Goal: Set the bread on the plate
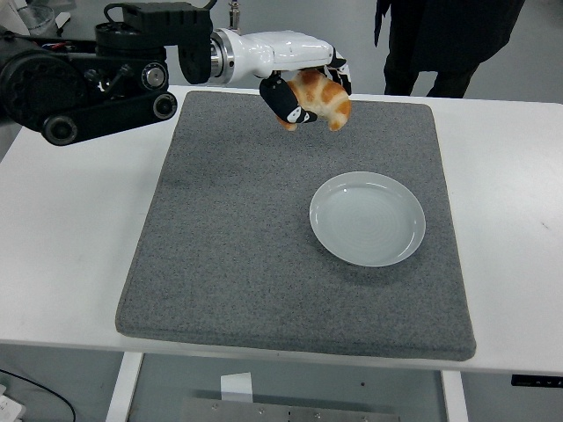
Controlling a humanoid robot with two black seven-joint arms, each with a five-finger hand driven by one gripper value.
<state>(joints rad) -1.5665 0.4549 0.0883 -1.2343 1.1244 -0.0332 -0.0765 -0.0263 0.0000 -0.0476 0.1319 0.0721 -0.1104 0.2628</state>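
My left hand point(310, 95) is raised over the far edge of the grey mat point(237, 264), its fingers curled round a golden croissant-shaped bread point(324, 100). The bread hangs in the air, clear of the mat. A round white plate point(367, 218) lies empty on the mat's right half, below and to the right of the bread. The black left arm point(97, 79) reaches in from the upper left. My right arm is out of the picture.
The mat lies on a white table point(62, 255). A person in dark clothes point(444, 40) stands behind the table's far edge at the upper right, close to the hand's height.
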